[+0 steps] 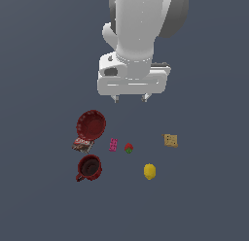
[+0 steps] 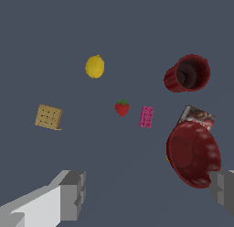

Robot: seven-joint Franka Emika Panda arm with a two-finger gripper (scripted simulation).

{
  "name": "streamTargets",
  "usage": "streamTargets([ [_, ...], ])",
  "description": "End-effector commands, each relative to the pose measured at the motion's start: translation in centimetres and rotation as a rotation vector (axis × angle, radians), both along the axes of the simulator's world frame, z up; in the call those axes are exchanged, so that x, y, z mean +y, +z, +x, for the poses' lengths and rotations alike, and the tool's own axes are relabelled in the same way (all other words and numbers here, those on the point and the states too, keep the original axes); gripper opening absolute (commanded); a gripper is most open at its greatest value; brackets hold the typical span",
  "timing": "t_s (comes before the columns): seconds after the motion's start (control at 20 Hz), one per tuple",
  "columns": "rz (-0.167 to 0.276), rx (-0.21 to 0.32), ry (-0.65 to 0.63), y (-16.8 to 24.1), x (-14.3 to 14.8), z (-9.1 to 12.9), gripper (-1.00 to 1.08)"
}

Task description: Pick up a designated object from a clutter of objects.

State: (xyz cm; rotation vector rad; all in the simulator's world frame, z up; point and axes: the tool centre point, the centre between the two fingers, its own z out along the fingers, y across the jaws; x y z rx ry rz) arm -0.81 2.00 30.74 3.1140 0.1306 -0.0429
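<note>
The strawberry (image 1: 129,147) (image 2: 122,107) is tiny and red with a green leafy top, lying among the clutter between the pink block (image 1: 113,145) (image 2: 146,116) and the yellow lemon (image 1: 150,171) (image 2: 95,66). My gripper (image 1: 130,97) (image 2: 148,194) hangs high above the surface, well apart from the strawberry. Its fingers are spread wide and hold nothing. In the wrist view one fingertip (image 2: 73,194) shows at one lower corner and the other at the opposite edge.
A red bowl (image 1: 91,125) (image 2: 193,153) rests partly on a small printed packet (image 1: 82,145) (image 2: 199,116). A dark red mug (image 1: 89,167) (image 2: 187,74) stands near them. A tan cracker-like square (image 1: 170,140) (image 2: 48,116) lies at the exterior view's right.
</note>
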Motion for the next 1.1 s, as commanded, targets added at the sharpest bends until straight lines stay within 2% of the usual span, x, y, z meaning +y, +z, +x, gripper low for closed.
streamTargets([
  [0.0, 0.0, 0.0, 0.0, 0.0, 0.0, 0.0, 1.0],
  [0.55, 0.026, -0.009, 0.035, 0.1, 2.0, 0.6, 1.0],
  [1.05, 0.039, -0.01, -0.046, -2.8, 2.0, 1.7, 1.0],
])
